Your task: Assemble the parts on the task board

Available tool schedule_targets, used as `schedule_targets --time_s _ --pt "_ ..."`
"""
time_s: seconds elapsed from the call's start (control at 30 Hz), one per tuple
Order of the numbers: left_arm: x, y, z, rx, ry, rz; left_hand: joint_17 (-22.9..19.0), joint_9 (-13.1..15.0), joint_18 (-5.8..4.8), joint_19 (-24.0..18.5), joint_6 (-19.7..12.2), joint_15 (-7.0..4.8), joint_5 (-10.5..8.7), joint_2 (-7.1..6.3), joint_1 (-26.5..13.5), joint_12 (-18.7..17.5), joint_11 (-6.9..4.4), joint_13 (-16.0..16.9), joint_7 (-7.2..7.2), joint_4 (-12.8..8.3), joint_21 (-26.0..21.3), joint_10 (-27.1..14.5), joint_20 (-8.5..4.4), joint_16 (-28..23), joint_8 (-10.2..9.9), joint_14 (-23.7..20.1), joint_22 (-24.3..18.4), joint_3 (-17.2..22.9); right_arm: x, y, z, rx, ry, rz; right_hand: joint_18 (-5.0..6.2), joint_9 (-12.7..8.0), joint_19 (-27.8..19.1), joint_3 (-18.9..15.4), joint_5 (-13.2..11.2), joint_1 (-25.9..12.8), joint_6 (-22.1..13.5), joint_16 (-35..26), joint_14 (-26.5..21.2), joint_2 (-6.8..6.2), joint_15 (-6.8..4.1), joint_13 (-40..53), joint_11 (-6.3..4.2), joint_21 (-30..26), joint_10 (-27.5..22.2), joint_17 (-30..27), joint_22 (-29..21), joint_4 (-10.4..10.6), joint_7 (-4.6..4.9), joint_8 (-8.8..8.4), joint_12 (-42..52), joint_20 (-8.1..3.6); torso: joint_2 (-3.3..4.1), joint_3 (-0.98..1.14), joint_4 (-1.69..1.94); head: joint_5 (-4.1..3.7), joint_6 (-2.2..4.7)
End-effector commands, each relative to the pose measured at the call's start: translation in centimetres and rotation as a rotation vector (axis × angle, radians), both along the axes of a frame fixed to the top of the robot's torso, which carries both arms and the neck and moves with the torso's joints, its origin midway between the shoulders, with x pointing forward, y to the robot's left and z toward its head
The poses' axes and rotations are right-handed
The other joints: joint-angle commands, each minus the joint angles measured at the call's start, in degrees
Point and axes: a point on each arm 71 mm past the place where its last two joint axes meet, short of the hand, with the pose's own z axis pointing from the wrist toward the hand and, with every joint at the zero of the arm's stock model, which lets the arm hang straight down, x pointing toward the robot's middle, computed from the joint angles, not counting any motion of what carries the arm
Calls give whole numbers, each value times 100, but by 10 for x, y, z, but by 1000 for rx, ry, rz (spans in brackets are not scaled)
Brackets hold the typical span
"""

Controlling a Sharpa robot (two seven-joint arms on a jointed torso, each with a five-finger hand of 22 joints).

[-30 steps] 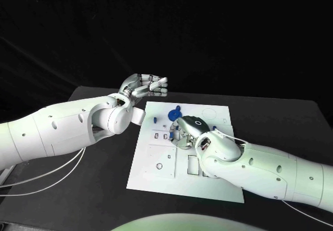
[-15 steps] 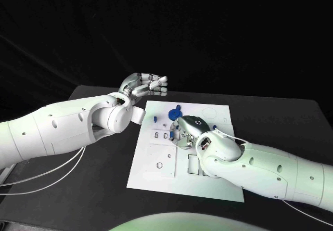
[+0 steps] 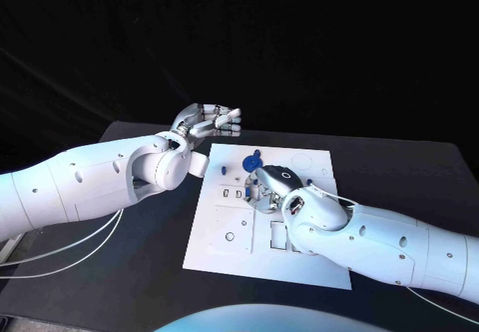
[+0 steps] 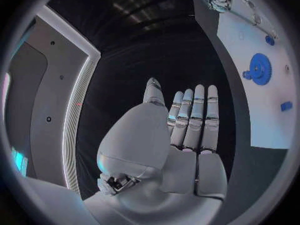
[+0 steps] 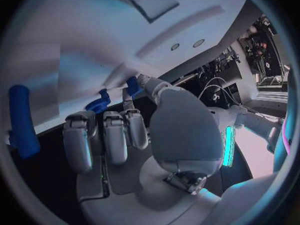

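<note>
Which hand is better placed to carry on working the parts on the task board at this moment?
Right, probably. The right hand is down over the task board, close to the blue gear. The left hand is raised past the board's far left corner, fingers apart, holding nothing.

Right hand (image 5: 134, 135) over the task board (image 5: 75, 45), perhaps pinching a blue part (image 5: 98, 105).

I see the task board (image 3: 261, 238) lying mid-table (image 3: 120, 277). My left hand (image 3: 208, 121) hovers beyond the board's far left corner; my right hand (image 3: 268, 185) sits over its middle, just before the gear (image 3: 252, 163), perhaps touching a part.
</note>
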Motion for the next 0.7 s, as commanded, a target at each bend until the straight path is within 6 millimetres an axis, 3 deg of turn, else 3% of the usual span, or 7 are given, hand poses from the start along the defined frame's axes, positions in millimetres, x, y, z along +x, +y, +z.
schedule_targets --time_s 0.03,0.2,0.4,0.57,0.7 --pt "0 -2 1 -10 -2 -16 6 6 67 50 9 -14 -19 60 19 -2 -16 7 -1 0 -19 39 5 -26 -6 20 -6 -22 -1 1 0 -6 -5 16 -82 -14 600 -54 -44 -8 -64 23 610 -86 54 687 36 31 -10 1505 1509 -4 14 -40 -30 64 1 0 -1 3 -2" --pt "0 -2 1 -10 -2 -16 6 6 67 50 9 -14 -19 60 19 -2 -16 7 -1 0 -19 39 5 -26 -6 20 -6 -22 -1 2 0 -2 -8 17 -82 -45 600 -174 -186 -55 -103 23 610 -107 75 654 55 31 -44 1505 1509 45 30 -73 -66 92 2 0 -3 3 -3" --pt "0 -1 1 -9 0 -15 18 13 66 51 2 -13 -20 71 23 -13 -14 4 2 1 -29 32 4 -38 -13 18 -8 -48 -2 2 2 13 -18 21 -82 -124 600 -552 -528 -69 -312 23 610 -103 115 585 101 31 -116 1505 1509 199 79 -189 -137 131 2 1 -1 2 -6" --pt "1 0 0 -5 1 -13 24 17 63 34 -2 -12 -24 72 27 -19 -15 2 4 0 -42 24 5 -41 -17 20 -13 -60 -4 2 5 46 -41 26 -82 -282 600 -1210 -541 215 -592 23 610 0 189 565 183 31 -141 1505 1509 483 170 -325 -148 200 2 4 1 4 -12" --pt "2 1 -1 20 9 -16 72 37 71 28 -1 -33 -35 92 30 -20 -18 0 1 4 -65 28 -4 -2 -21 135 -14 -117 -9 -1 13 105 -77 43 -82 -316 600 -1344 -535 321 -592 23 610 15 197 561 190 31 -144 1505 1509 597 175 -306 -147 211 -17 7 -13 8 -12"
